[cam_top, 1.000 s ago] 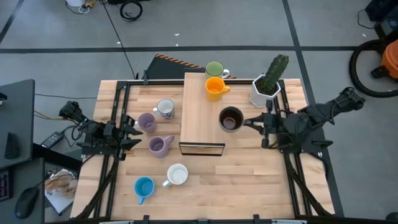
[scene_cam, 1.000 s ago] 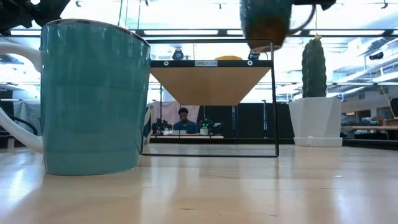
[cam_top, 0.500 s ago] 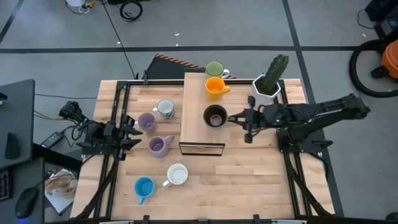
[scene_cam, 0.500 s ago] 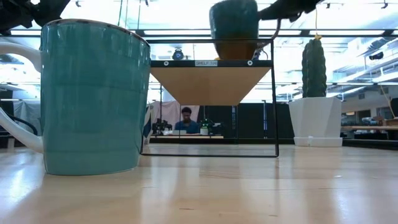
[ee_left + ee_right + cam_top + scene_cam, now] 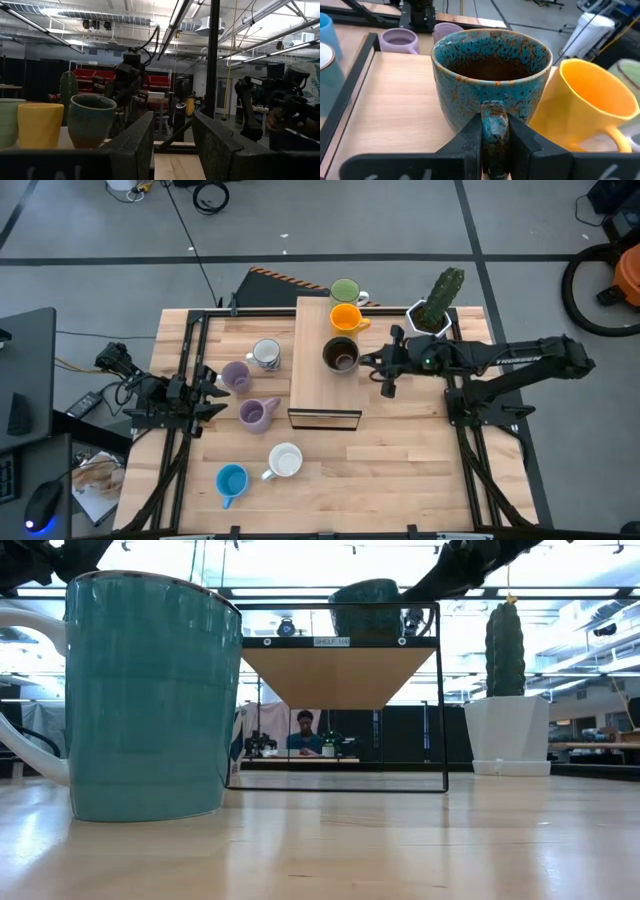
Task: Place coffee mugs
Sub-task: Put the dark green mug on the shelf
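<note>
The dark brown mug, teal-speckled outside, stands upright on the wooden shelf, just near of the orange mug and the green mug. My right gripper is shut on its handle. On the table left of the shelf stand the white-grey patterned mug and two lilac mugs. The white mug and the blue mug stand nearer. My left gripper waits open at the table's left side. My right gripper pinches the dark brown mug's handle between its two fingers. The fingers come slanting down from the table's right. The mug is upright, and its base is down on the shelf's top board.
A white faceted pot with a green cactus stands right of the shelf, close behind my right arm. The shelf's black wire frame rises from the table. A person sits in the room far behind. Bare wood lies near the right front.
My right gripper has carried the dark brown mug from above the shelf's right edge toward the table's left and far side, over the shelf. It has come down, and the mug now sits at the shelf top beside the orange mug. The fingers stay shut on the handle.
</note>
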{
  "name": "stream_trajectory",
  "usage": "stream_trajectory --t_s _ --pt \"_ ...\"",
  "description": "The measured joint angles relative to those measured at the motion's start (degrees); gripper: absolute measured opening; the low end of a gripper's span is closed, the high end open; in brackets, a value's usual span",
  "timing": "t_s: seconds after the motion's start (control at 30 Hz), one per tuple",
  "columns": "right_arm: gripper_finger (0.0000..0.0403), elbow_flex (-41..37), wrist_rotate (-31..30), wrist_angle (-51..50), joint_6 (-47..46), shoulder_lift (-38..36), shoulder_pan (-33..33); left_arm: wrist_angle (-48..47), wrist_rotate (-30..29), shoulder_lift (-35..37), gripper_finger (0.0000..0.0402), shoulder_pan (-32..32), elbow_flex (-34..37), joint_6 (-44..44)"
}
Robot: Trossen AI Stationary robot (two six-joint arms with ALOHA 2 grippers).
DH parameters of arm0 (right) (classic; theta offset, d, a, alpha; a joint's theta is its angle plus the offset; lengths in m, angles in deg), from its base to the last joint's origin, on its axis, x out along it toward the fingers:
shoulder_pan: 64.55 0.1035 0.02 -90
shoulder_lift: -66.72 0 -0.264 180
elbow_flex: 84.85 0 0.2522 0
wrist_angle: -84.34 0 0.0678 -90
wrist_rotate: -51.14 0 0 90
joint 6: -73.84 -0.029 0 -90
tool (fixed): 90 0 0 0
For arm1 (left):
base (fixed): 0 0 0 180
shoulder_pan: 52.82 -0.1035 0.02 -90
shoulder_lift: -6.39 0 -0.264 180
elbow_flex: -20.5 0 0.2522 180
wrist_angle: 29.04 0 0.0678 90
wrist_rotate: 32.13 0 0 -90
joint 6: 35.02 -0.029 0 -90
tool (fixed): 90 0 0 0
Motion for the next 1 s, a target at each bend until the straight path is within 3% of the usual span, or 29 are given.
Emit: stream_trajectory --t_s 0.17,0.4,1.0 --pt "0.0062 0.0 3.6 0.0 -2.6 0.0 -2.6 -0.2 0.0 0.0 0.0139 0.0 0.0 0.0" --pt "0.0091 0.1 3.8 -0.1 -4.5 -0.1 -4.0 -0.2 0.0 0.0 0.0139 0.0 0.0 0.0" --pt "0.0093 0.1 5.3 -6.0 -3.5 0.2 -8.3 -0.2 0.0 0.0 0.0139 0.0 0.0 0.0"
